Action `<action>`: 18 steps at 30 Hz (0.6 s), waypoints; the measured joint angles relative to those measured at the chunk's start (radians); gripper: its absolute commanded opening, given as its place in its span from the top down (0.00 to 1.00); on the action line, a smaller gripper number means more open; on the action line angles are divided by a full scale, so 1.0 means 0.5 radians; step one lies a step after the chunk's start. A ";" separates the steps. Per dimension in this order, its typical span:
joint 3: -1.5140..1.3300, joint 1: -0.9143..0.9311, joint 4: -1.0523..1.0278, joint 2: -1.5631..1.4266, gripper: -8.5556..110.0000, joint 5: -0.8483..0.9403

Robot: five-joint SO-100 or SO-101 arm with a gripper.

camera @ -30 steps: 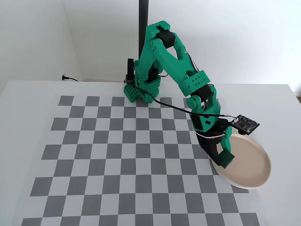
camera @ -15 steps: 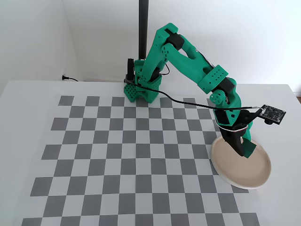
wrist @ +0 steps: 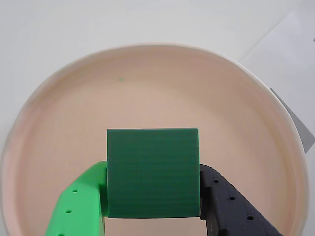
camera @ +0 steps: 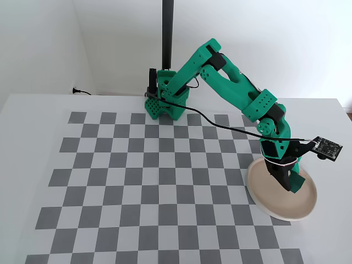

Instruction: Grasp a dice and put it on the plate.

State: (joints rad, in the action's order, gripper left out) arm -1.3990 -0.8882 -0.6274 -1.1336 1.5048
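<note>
In the wrist view the dark green dice (wrist: 152,162) sits between a bright green finger (wrist: 83,196) on the left and a black finger (wrist: 226,201) on the right. My gripper (wrist: 153,172) is shut on it. The pinkish-beige plate (wrist: 147,78) fills the view behind the dice, so the dice is inside its rim; I cannot tell whether it touches the plate. In the fixed view my gripper (camera: 287,181) points down over the plate (camera: 261,198) at the right edge of the checkerboard. The fingers hide only part of the dice there.
A grey and white checkerboard mat (camera: 137,176) covers the white table. The arm's green base (camera: 165,102) and a black pole (camera: 167,33) stand at the back. A small camera board (camera: 327,147) sticks out right of the wrist.
</note>
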 measured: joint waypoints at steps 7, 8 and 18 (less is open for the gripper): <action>0.000 0.000 -0.040 0.012 0.86 0.000; 0.000 0.003 -0.055 0.012 0.85 0.000; 0.003 0.025 -0.117 0.012 0.75 -0.021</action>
State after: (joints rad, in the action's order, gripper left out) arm -1.3975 -0.8759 -0.6857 -1.1275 1.4941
